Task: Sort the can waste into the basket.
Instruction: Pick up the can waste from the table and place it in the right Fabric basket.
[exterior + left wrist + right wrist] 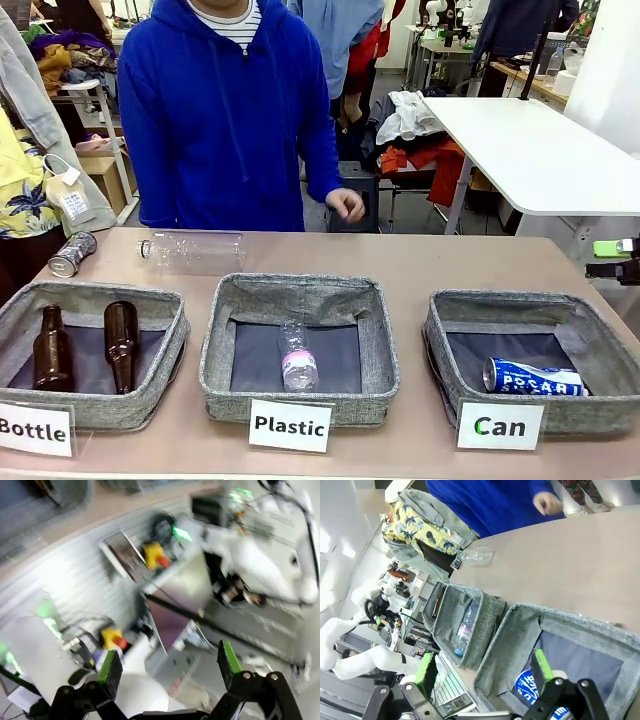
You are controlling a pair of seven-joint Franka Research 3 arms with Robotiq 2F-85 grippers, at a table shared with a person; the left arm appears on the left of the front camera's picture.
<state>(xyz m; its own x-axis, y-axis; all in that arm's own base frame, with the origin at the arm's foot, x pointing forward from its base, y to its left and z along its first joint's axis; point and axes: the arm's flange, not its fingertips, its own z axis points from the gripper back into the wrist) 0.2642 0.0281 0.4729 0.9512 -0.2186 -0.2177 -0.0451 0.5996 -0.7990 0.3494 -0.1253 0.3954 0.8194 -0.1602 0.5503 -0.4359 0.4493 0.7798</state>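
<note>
A silver can [72, 253] lies on its side at the table's far left, behind the "Bottle" basket. The blue can [532, 377] [534, 692] lies inside the grey basket labelled "Can" [520, 301] [501, 666] at the right. My right gripper [600, 259] [484, 667] hangs open at the table's right edge, beside and above that basket, with nothing between its fingers. Open and empty too, my left gripper [169, 665] points at a blurred scene of robot bases and cabling, away from the table.
A person in a blue hoodie stands at the far side, one hand [347, 205] just above the table's far edge. A clear plastic bottle [195, 250] lies on the table. The "Plastic" basket [300, 290] holds one clear bottle, the "Bottle" basket [90, 295] two brown ones.
</note>
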